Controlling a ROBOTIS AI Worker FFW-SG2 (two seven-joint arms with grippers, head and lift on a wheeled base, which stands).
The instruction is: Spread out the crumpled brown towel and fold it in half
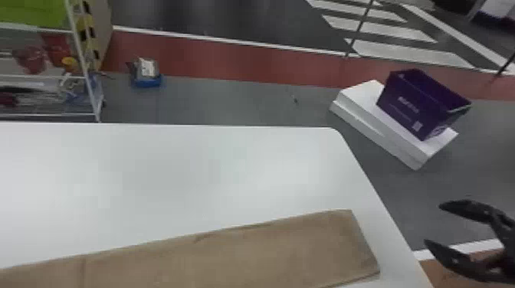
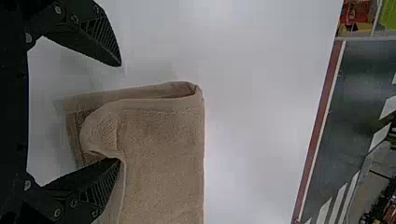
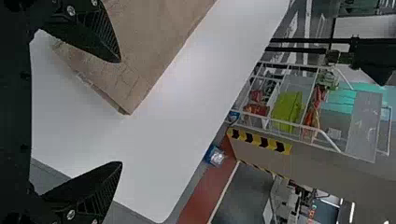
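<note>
The brown towel [image 1: 230,256] lies as a long folded strip on the white table, running from the lower left to near the right edge. My right gripper [image 1: 433,226] stands open beyond the table's right edge, apart from the towel. In the right wrist view, the towel [image 3: 154,42] shows its end corner near the open right gripper [image 3: 121,112]. In the left wrist view, my left gripper [image 2: 119,112] is open at the other end of the towel [image 2: 163,154], where a corner is turned over and one fingertip touches or overlaps the cloth.
The white table [image 1: 172,172] has a rounded far right corner. Beyond it on the floor, a purple box [image 1: 414,103] rests on white boxes [image 1: 368,118]. A wire rack [image 1: 82,57] stands at the far left, with a small blue item [image 1: 147,78] on the floor beside it.
</note>
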